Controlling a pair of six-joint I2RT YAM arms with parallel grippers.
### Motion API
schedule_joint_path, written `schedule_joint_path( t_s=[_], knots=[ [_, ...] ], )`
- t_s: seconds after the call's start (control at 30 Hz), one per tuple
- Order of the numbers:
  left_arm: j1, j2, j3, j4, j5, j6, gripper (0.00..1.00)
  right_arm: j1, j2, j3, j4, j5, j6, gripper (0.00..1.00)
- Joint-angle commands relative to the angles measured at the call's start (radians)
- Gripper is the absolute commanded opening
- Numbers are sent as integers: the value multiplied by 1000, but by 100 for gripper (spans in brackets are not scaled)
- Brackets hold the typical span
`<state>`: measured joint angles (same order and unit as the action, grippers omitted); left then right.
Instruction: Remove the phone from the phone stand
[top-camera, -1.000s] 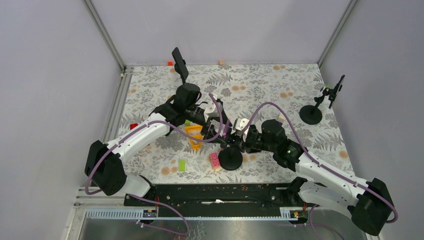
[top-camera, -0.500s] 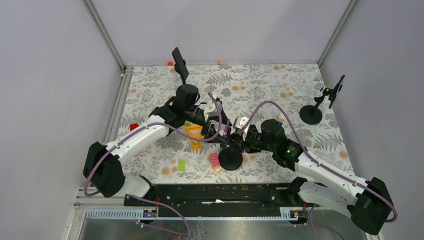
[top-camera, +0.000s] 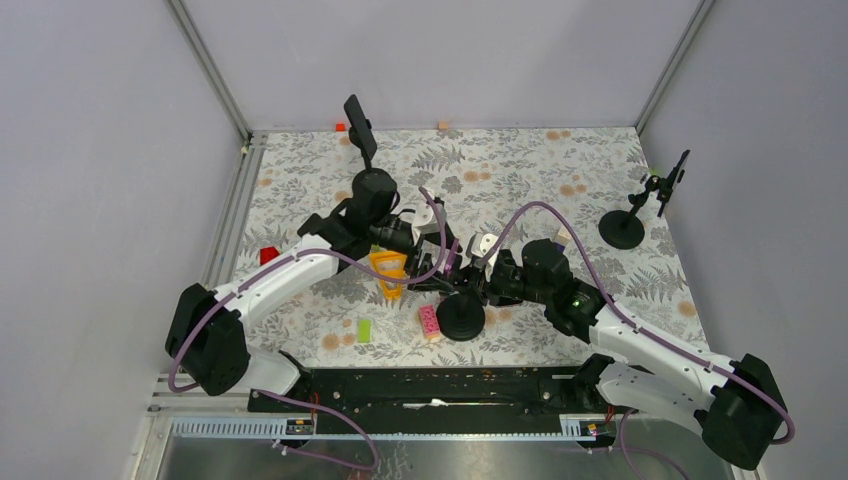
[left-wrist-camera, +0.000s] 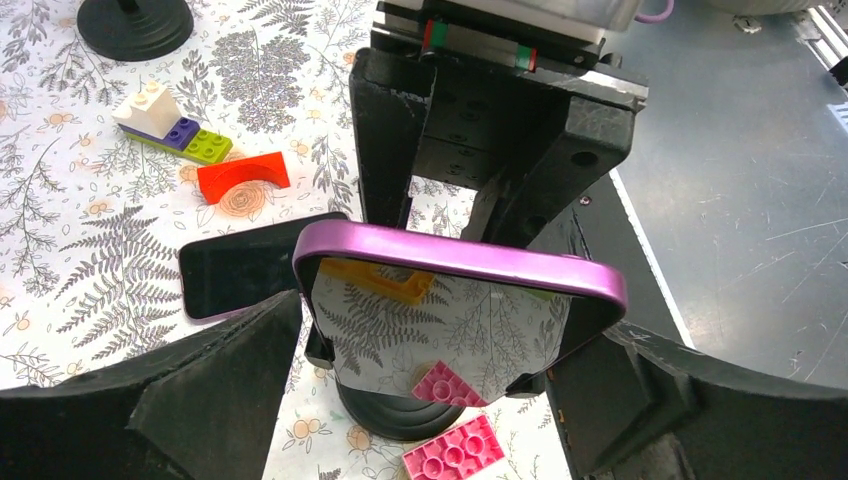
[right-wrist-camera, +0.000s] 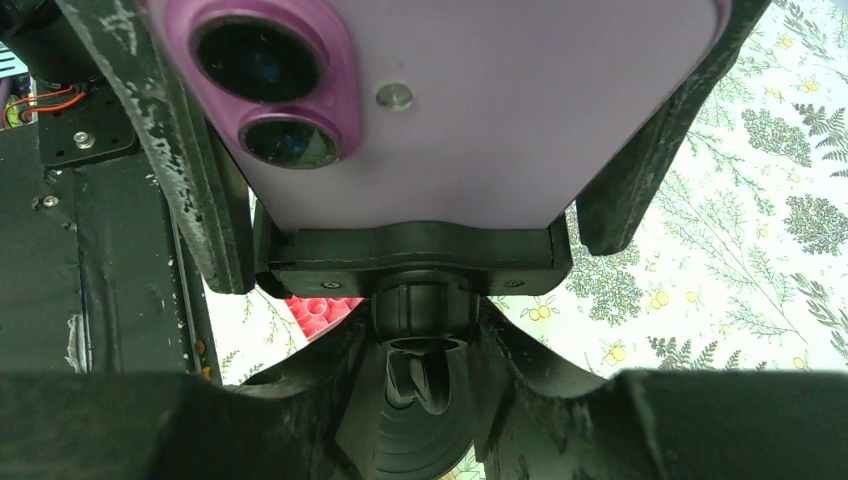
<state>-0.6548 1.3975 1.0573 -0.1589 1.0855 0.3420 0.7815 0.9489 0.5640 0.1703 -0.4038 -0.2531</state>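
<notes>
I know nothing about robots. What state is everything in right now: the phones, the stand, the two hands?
purple phone: seated in the stand's clamp, screen off
phone stand: upright, clamp closed on the phone
left hand: closed on the phone's sides
right hand: closed around the stand's neck
black phone: lying flat on the table, screen off

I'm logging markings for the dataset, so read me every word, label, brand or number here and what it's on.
None can be read.
The back of the purple phone shows only two lenses and a flash, no logo in view.
Any stud lettering on the pink brick is too small to read.
</notes>
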Motion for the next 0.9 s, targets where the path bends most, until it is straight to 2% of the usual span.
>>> schedule_joint_path(
  t_s=[0.0,0.1,0.13,0.17,0.23,0.33,0.43,0.57,0.6,0.7,0.8,0.83,0.87],
  knots=[
    [1,-32,-15,113,-58,-35,99,19,-33,16,138,-46,23,0],
    [1,-34,-30,169,-63,-76,98,19,-35,16,138,-45,25,0],
    [2,-35,-34,195,-60,-92,94,19,-35,15,138,-44,26,0],
    [1,-35,-37,212,-57,-106,90,19,-36,14,138,-44,26,0],
    [1,-31,-32,233,-41,-128,73,19,-35,12,137,-41,30,0],
    [1,-25,-32,267,-28,-162,62,19,-35,10,139,-40,34,0],
    [1,-41,-66,349,1,-167,61,19,-35,6,140,-40,36,0],
    [1,-50,-87,356,23,-121,66,19,-34,4,141,-38,37,0],
    [1,-48,-93,357,34,-112,60,19,-35,4,143,-37,37,0],
    [0,-53,-117,380,53,-96,29,19,-35,5,147,-37,37,0],
    [0,-63,-133,394,75,-80,4,19,-33,2,148,-31,40,0],
    [1,-61,-131,399,76,-89,0,18,-33,3,148,-29,42,0],
    [0,-55,-125,396,72,-102,0,18,-32,5,145,-26,43,0]
  ],
)
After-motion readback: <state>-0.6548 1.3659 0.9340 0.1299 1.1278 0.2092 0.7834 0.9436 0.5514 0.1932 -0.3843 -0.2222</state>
